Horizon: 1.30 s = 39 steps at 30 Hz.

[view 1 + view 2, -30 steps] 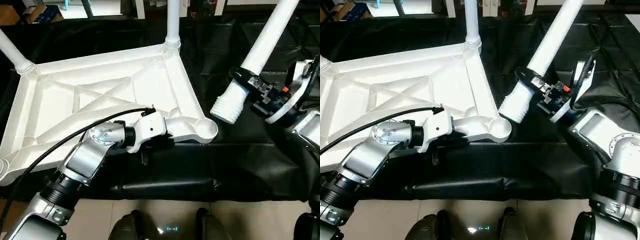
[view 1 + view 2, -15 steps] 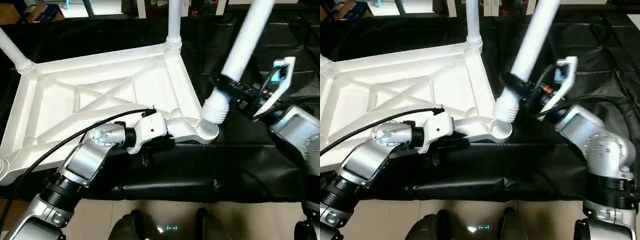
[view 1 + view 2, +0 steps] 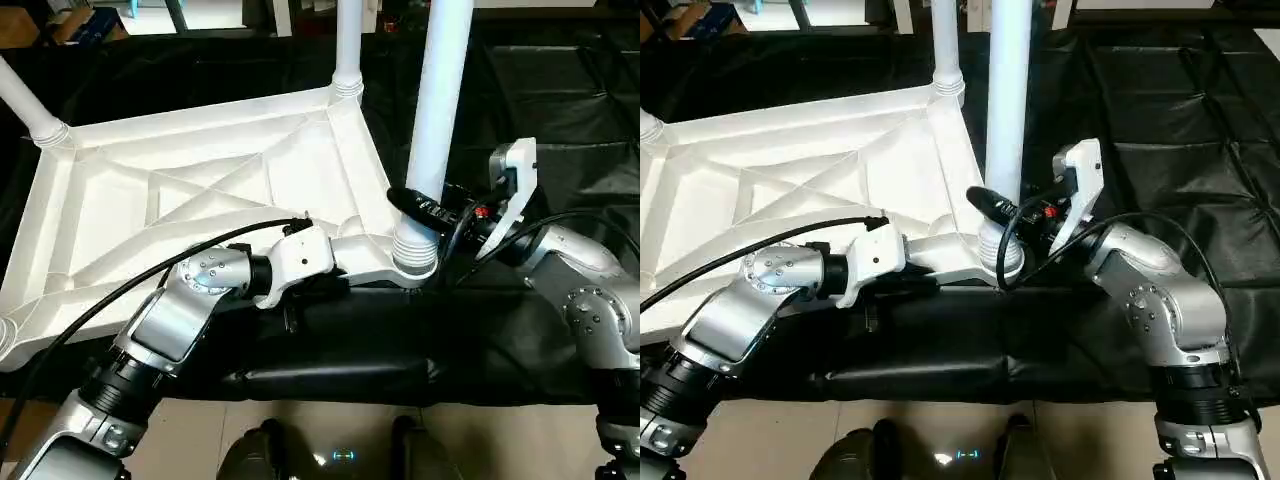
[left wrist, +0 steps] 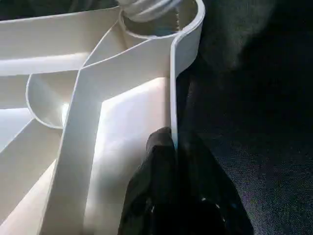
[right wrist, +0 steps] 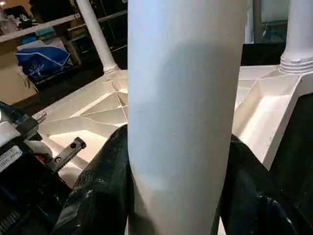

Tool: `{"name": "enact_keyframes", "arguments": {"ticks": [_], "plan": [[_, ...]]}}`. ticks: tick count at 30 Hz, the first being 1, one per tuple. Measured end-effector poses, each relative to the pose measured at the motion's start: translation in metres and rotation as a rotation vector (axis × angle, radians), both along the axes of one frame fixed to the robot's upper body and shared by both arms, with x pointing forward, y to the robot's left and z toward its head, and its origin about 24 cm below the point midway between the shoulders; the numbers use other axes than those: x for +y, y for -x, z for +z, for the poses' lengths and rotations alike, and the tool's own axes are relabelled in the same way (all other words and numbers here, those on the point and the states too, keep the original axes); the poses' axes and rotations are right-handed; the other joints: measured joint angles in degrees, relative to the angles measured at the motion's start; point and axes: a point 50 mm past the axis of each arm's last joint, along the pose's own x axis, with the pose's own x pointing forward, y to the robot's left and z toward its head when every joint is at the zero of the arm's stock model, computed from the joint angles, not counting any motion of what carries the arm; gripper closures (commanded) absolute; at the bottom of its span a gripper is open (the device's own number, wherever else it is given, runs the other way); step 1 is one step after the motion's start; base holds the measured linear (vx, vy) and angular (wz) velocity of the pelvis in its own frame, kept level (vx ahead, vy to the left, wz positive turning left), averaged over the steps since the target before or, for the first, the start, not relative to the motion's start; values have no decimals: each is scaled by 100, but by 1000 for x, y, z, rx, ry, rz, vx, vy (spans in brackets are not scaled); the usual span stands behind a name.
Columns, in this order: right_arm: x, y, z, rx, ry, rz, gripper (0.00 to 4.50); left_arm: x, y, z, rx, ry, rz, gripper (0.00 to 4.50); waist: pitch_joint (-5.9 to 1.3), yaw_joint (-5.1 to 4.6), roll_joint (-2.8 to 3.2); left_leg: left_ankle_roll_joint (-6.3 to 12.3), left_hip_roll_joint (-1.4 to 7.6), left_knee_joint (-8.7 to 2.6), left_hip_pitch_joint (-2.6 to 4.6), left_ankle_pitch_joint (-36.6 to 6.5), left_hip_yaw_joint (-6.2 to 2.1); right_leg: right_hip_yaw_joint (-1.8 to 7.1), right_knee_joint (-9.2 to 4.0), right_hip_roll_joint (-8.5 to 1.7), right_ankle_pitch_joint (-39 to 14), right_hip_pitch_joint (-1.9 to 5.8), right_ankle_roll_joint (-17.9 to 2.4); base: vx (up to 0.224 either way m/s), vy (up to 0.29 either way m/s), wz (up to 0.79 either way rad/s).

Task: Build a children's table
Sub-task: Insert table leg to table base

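Last leg standing in the near corner socket, both grippers holding on.

The right gripper (image 3: pixel 425 208) has its black fingers (image 5: pixel 105 191) closed round the leg (image 3: pixel 438 110) low down, just above the ribbed collar that sits in the corner socket (image 3: pixel 413 262); the left gripper (image 4: pixel 175 147) is pinched shut on the thin rim of the table top (image 3: pixel 200 200) beside that socket. The top lies ribs-up on the black-covered work table, with other legs already upright at its far corners. It all looks like light, hollow, smooth plastic, stiff enough but slippery, so I'd guess the low grip near the collar is the right place, since holding higher would let the long tube lever about.
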Motion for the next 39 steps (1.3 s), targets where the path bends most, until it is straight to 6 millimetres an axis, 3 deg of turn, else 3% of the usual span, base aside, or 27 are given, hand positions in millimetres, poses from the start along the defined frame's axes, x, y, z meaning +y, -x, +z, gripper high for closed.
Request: {"name": "enact_keyframes", "arguments": {"ticks": [20,32,39], "plan": [[15,0,-17,-208,198,84,264,2,0,-1,0,-12,13,450,-5,-27,-22,0,6,12,7,0,-1,0,7,1,1,7,-1,0,0,0],[16,2,-24,-244,180,99,264,2,0,-1,2,-14,14,450,-7,-32,-31,-2,6,8,11,-1,-13,0,5,2,2,10,-3,0,0,0],[15,-2,-27,-187,77,70,264,2,-1,-1,2,-15,14,450,-8,-32,-33,-2,9,7,13,-1,-15,0,4,3,2,12,-3,0,0,0]]}}
